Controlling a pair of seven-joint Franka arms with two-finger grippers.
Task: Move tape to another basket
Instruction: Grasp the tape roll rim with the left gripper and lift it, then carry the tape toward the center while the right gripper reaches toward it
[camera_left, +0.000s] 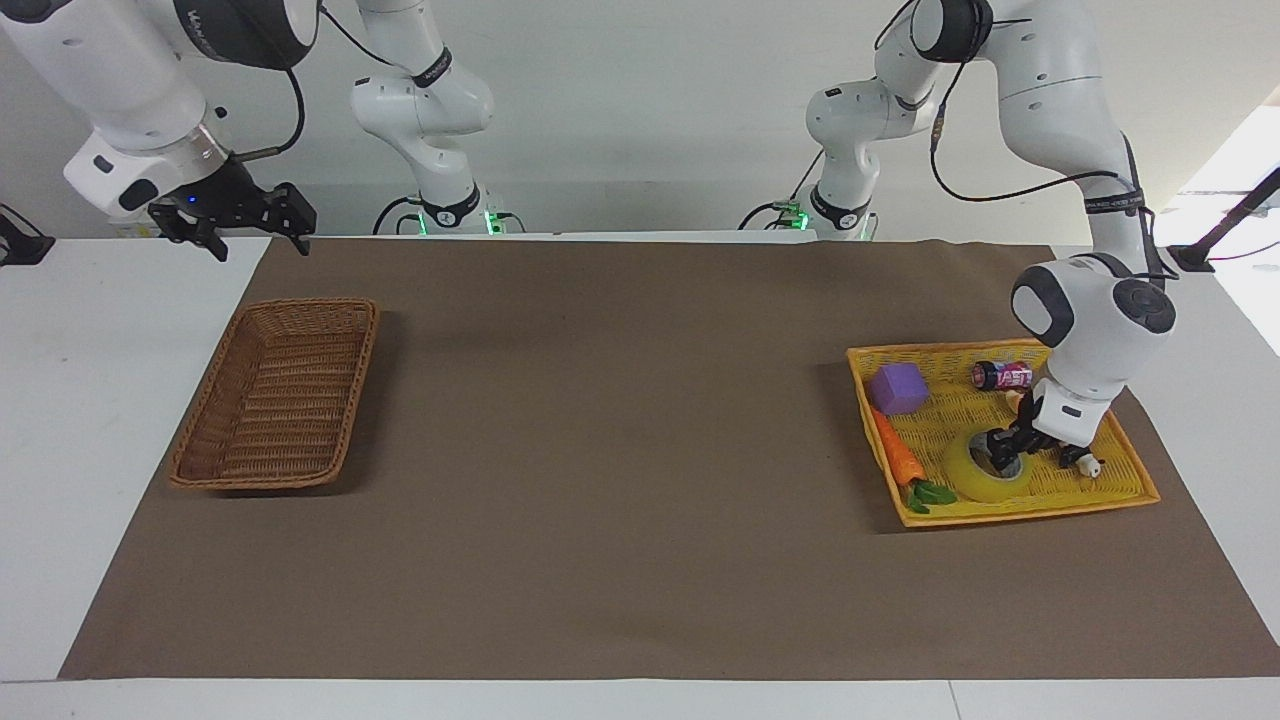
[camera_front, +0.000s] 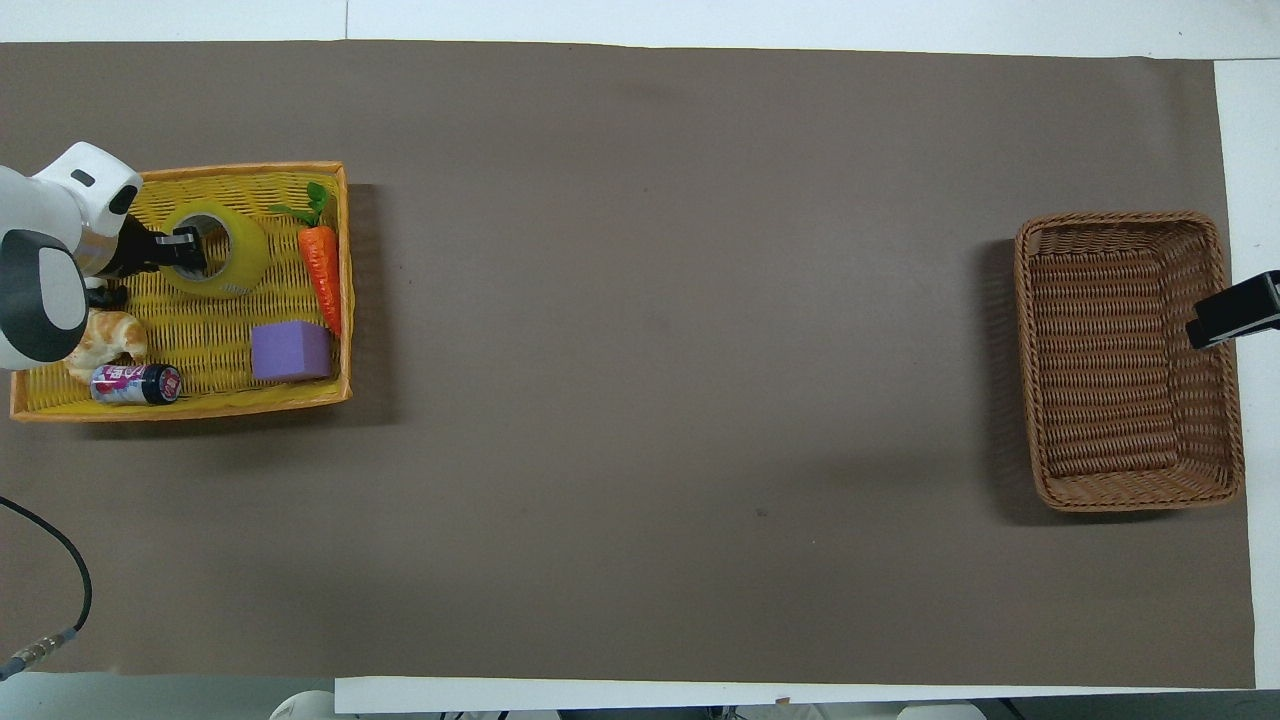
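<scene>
The left pincer (camera_left: 1002, 455) is reaching down into the yellow tray basket (camera_left: 1125, 470) at the left arm's end of the tabletop (camera_left: 620, 480), with its tips at the tape (camera_left: 985, 478). One tip seems to be dipping into the roll's hollow core while the other is sitting at the roll's outer wall on the side nearer the left arm's end; whether the jaws are already clamping that wall cannot be told. The tape is lying flat in the tray, beside a toy carrot (camera_left: 897, 459). A purple cube (camera_left: 898, 388), a small can (camera_left: 1001, 376) and a croissant (camera_front: 108, 335) are lying nearer the robots in the same tray.

The brown wicker basket (camera_left: 275, 395) is sitting well apart, at the right arm's end. The right pincer (camera_left: 245, 222) is waiting there with jaws spread and holding nothing, hanging over the tabletop's edge by the basket.
</scene>
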